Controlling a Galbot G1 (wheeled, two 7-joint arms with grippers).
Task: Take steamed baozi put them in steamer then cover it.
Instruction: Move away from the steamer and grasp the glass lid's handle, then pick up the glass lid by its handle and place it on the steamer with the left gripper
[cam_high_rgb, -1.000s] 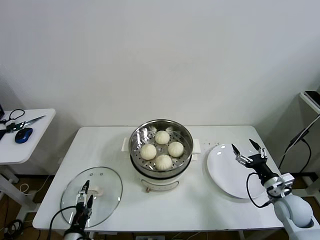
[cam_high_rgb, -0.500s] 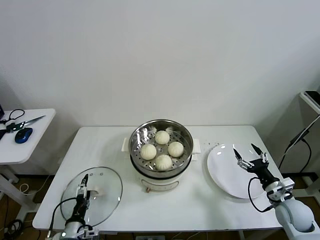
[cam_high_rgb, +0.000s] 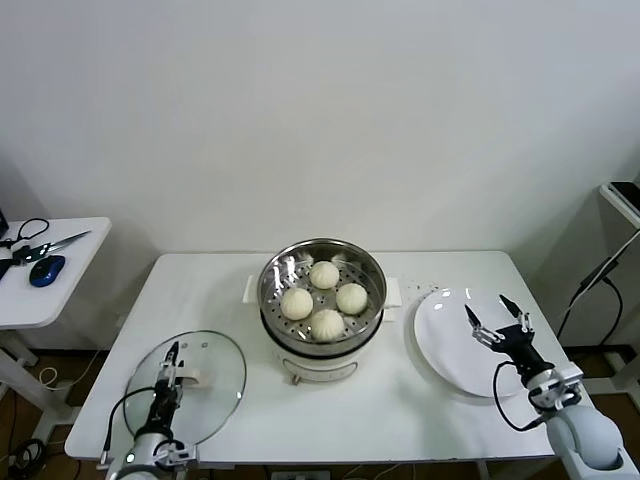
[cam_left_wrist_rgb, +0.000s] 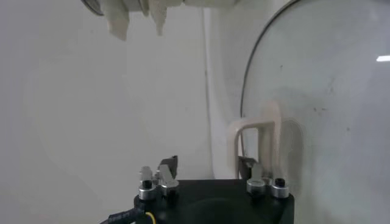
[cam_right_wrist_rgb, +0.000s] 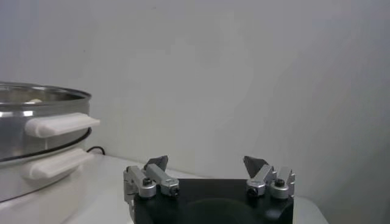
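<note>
Four cream-white baozi (cam_high_rgb: 324, 298) sit in the shiny steamer (cam_high_rgb: 275, 268) on its white pot base at the table's middle. The clear glass cover (cam_high_rgb: 215, 360) lies flat on the table at the front left, with its white handle (cam_high_rgb: 193, 379) at its centre. My left gripper (cam_high_rgb: 170, 365) is open just over the cover. In the left wrist view its jaws (cam_left_wrist_rgb: 207, 165) stand apart and the handle (cam_left_wrist_rgb: 257, 135) is just ahead of one finger. My right gripper (cam_high_rgb: 497, 324) is open and empty above the white plate (cam_high_rgb: 450, 350); it also shows in the right wrist view (cam_right_wrist_rgb: 207, 163).
The steamer's side handles (cam_right_wrist_rgb: 61, 124) show in the right wrist view, well off from the right gripper. The steamer's base shows at the far edge of the left wrist view (cam_left_wrist_rgb: 134, 9). A side table (cam_high_rgb: 40, 290) at the far left holds scissors and a blue mouse.
My right gripper has lowered a little over the plate. My left gripper has shifted slightly over the cover near its handle. The baozi and steamer have not moved.
</note>
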